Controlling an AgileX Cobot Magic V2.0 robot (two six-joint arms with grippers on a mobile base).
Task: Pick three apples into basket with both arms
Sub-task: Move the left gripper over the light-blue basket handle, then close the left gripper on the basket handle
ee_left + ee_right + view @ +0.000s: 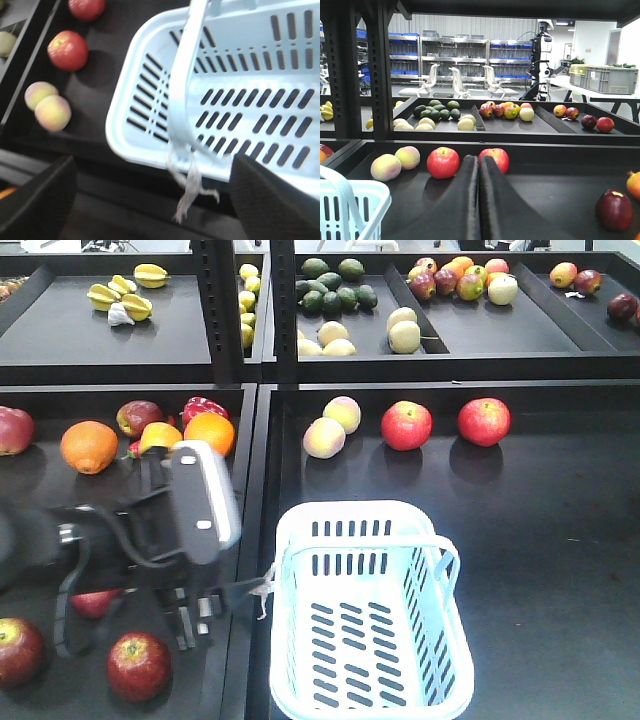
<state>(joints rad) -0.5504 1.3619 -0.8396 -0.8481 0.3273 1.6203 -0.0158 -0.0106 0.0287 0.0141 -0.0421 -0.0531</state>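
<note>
The left gripper (152, 170) hangs with its jaws spread wide and nothing between the two black pads (37, 202). In the wrist view the pale blue basket (345, 508) fills the field from 12 to 4 o'clock, and a white tag (187, 187) dangles from the rim between the pads. In the front view the left arm (200, 502) reaches in from 9 o'clock over the left tray (45, 485).

At 7 o'clock in that tray lie three deep red apples: one at the edge of the frame (17, 650), one half hidden behind the arm (93, 602), and one just below the gripper (138, 665). Two oranges (89, 446) sit at 10 o'clock.

The basket stands empty at 6 o'clock on the right tray (560, 540), against that tray's left edge, with its hoop handle (446, 570) folded toward its far end. Beyond it, at 12 o'clock, two peaches (324, 438) touch each other. Two bright red apples (406, 425) follow at 1 o'clock, apart from each other and well apart from the basket.

The right gripper (479, 165) has its fingers pressed together on nothing. It points between the two bright red apples, which sit at 11 and 1 o'clock of its tips.
</note>
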